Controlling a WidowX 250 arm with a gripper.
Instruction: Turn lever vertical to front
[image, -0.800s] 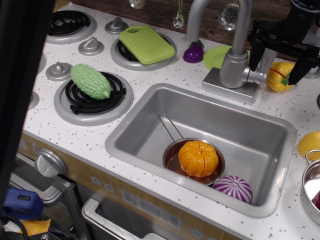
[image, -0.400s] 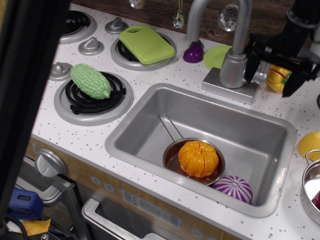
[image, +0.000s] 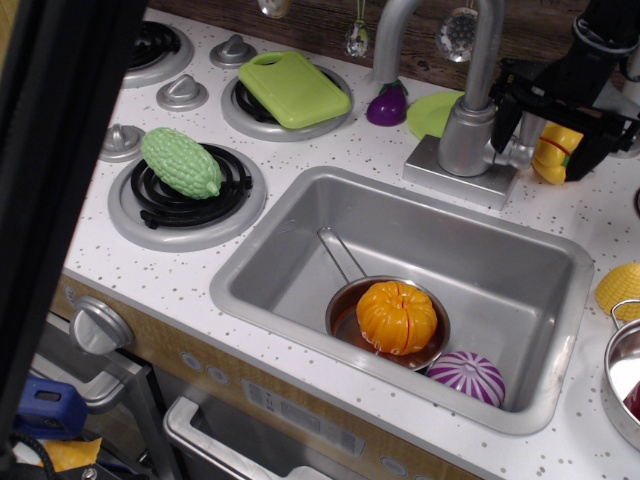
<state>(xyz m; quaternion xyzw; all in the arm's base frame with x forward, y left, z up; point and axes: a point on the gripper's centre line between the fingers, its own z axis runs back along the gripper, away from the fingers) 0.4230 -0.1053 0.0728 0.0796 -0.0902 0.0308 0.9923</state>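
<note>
The lever (image: 527, 135) is a short silver-grey paddle on a side stem at the right of the faucet base (image: 466, 140). It stands roughly upright. My black gripper (image: 543, 148) hangs over it from the upper right with its jaws apart. The left finger (image: 506, 118) is close beside the faucet base and the right finger (image: 584, 152) is to the lever's right, so the lever lies between them. I cannot tell whether either finger touches it. The tall curved spout (image: 480, 50) rises just left of the gripper.
A yellow pepper (image: 553, 160) sits right behind the lever. The sink (image: 300, 240) holds a pan with an orange (image: 397, 316) and a purple onion (image: 467, 376). A purple eggplant (image: 387, 104), green plate (image: 432, 112), green cutting board (image: 293, 88) and green gourd (image: 181, 161) lie left.
My gripper has moved slightly left and down over the lever, then eased slightly up. The lever still stands about upright.
</note>
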